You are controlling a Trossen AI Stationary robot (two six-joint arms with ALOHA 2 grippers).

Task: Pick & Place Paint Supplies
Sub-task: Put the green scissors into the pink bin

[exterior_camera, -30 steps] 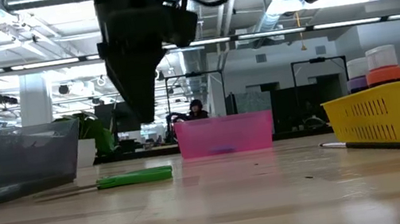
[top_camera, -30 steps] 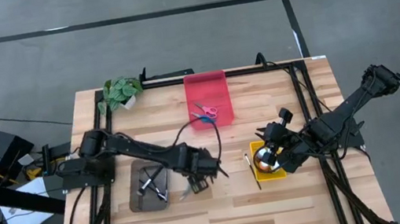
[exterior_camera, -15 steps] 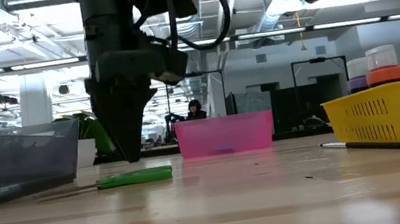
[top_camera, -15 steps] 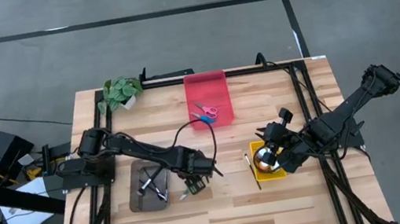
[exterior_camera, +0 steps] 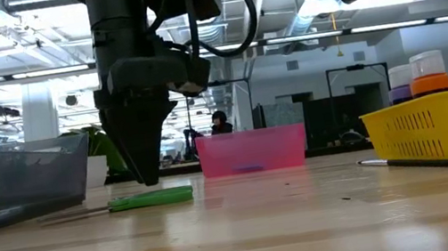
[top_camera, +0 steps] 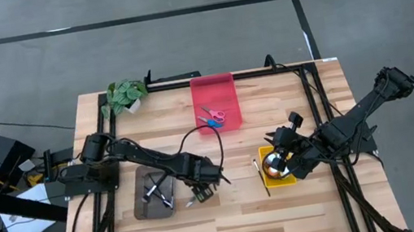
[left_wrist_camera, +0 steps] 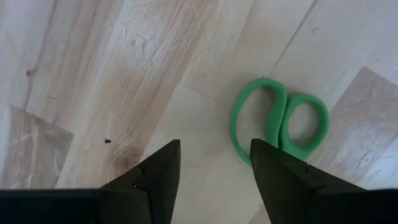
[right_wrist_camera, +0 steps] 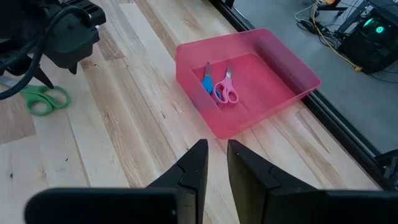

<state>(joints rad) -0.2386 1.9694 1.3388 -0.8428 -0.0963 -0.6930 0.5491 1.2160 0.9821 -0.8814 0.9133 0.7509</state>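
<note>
Wooden table (top_camera: 231,219) carries three trays, sorted by type, so each supply seems to have its own bin. Red tray (top_camera: 215,102) at the far middle holds a pink-handled (top_camera: 217,117) and a blue-handled pair of scissors (top_camera: 208,121), so that looks like the scissors bin. Grey tray (top_camera: 153,194) near the left arm holds dark brushes (top_camera: 155,191). Yellow basket (top_camera: 276,168) under the right arm holds paint bottles (exterior_camera: 428,71); one loose brush (top_camera: 258,172) lies on the table just beside its left wall, not yet binned. Left gripper (exterior_camera: 147,160) points down, low over the table next to the green scissors (left_wrist_camera: 278,119), fingers spread with nothing between them; the handle loops sit off to one side of the gap, so it isn't lined up for the grab yet. Likely step: pick the green scissors, then carry them to the red tray. Right gripper (right_wrist_camera: 212,163) waits above the yellow basket, fingers nearly together with a narrow gap, empty. Potted plant (top_camera: 126,94) at the far left corner, not part of the job.
</note>
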